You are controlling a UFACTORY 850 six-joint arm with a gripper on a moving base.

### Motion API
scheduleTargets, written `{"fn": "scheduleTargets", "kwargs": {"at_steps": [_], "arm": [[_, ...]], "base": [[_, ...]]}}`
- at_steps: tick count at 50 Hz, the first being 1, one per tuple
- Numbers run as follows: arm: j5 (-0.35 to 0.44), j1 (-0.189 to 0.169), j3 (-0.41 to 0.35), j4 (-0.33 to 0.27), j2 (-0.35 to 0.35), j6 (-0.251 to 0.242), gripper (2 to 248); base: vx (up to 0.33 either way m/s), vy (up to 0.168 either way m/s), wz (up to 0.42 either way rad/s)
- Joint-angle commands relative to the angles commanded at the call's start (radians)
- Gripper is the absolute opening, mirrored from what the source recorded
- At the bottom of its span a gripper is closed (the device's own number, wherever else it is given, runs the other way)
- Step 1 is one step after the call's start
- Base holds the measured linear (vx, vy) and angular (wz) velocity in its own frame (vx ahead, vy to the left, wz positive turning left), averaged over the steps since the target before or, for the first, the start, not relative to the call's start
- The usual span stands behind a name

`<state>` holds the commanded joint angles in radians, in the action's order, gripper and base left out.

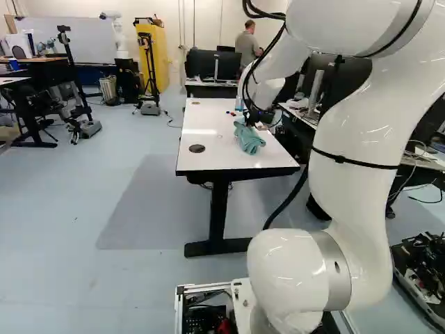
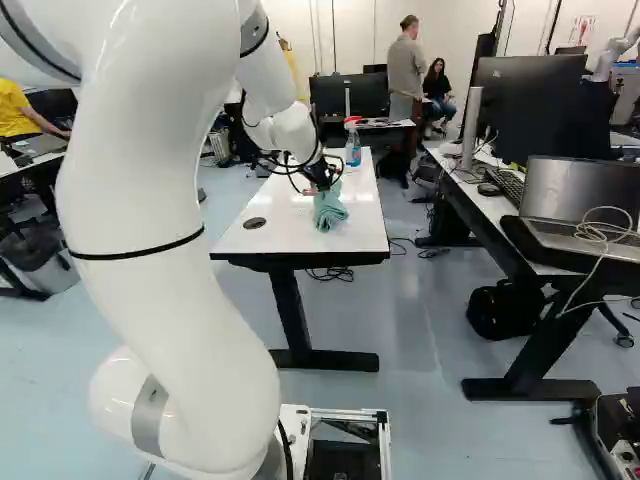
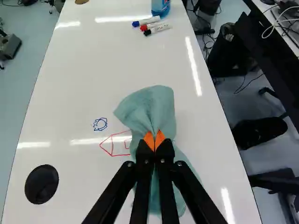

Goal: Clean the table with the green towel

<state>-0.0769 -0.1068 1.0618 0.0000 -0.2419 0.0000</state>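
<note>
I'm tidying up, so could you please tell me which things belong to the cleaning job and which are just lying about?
For the job:
green towel, gripped by the pincer
table
blue drawing
red drawing

Lying about:
three markers
laptop
spray bottle, though it might serve the cleaning

A pale wall (image 1: 222, 24) closes the far end of the room and carries vertical pipes. At the left of the left base view, a whiteboard (image 1: 73, 43) stands near a yellow cabinet (image 1: 160, 56); a black tripod (image 1: 150, 69) stands in front of the cabinet. The floor (image 1: 62, 209) is smooth, blue-grey and reflects light. At the right of the right base view, a white-topped desk (image 2: 480, 200) with black legs supports a laptop (image 2: 580, 238) and a large monitor (image 2: 525, 105).
</note>
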Motion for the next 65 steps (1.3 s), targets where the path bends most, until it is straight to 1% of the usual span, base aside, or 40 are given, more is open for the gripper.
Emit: {"fn": "scheduleTargets", "kwargs": {"at_steps": [20, 33, 65], "arm": [[0.0, 0.046, -0.055, 0.0, 0.048, 0.0, 22], [0.0, 0.049, -0.063, 0.0, 0.055, 0.0, 22], [0.0, 0.049, -0.054, 0.0, -0.016, 0.0, 22]], "base": [[0.0, 0.0, 0.0], [0.0, 0.0, 0.0], [0.0, 0.0, 0.0]]}}
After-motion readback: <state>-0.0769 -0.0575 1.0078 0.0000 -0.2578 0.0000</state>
